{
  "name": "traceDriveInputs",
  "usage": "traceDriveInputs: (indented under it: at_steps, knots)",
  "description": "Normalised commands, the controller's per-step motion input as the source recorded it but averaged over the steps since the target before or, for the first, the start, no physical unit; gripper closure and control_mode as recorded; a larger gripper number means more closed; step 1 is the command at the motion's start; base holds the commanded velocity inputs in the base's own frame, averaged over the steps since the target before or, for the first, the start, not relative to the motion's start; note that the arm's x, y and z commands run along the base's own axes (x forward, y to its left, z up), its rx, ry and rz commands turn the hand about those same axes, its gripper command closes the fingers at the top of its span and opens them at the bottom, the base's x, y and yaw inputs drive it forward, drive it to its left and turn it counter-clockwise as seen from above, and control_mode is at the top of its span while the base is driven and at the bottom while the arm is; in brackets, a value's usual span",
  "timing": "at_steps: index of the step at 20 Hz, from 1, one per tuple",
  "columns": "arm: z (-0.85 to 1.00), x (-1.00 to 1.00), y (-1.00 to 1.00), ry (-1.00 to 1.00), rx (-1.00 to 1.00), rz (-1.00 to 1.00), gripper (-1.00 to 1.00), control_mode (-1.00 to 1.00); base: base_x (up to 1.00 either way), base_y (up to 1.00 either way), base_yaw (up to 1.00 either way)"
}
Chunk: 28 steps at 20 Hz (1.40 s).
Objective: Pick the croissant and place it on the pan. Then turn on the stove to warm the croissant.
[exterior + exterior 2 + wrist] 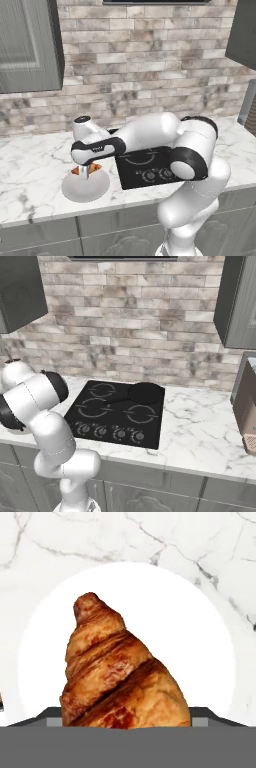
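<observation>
Left base view. The white arm reaches left across the marble counter (30,165), its dark-banded hand lowered over a pale grey round plate (70,191). The gripper (84,172) stands directly above the plate's middle, and the croissant (95,167) shows as small orange patches on either side of it, at the level of the fingers. Whether the jaws are closed on the pastry or merely around it cannot be told here. To the right of the plate lies the stove (142,172), a flat black glass slab partly hidden by the arm, with round knobs along its near edge. A mottled brick wall and grey cabinets rise behind.

Right base view. The stove (117,411) bears thin grey burner rings and a row of dark knobs at the front. The pan (146,392), round and matte black, sits on the far right burner, its thin handle pointing left. White veined marble surrounds the cooktop.

Hand view. The croissant (117,677), golden-orange with brown ridged layers, tapers to a blunt tip and is held between the fingers above the smooth white plate (200,627), close against the hand. The fingertips show at the bottom edge, closed in against it on either side.
</observation>
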Motion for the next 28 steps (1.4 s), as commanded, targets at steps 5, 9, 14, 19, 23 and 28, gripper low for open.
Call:
traceDriveInputs:
  at_steps: [5, 9, 14, 19, 23, 28]
  knots:
    - [0.57, -0.07, -0.57, -0.02, 0.00, -0.07, 1.00, -1.00, 0.00, 0.00, 0.00]
    - [0.48, -0.01, -0.65, 0.00, 0.00, -0.18, 1.00, -1.00, 0.00, 0.00, 0.00]
    - [0.44, 0.00, -0.65, 0.00, 0.00, -0.25, 1.00, -1.00, 0.00, 0.00, 0.00]
    - [0.30, 0.00, -0.69, 0.00, 0.00, -0.29, 1.00, -1.00, 0.00, 0.00, 0.00]
    - [0.17, 0.00, -0.72, 0.00, 0.00, -0.30, 1.00, -1.00, 0.00, 0.00, 0.00]
    - [0.14, 0.00, -0.65, 0.00, 0.00, -0.33, 1.00, -1.00, 0.00, 0.00, 0.00]
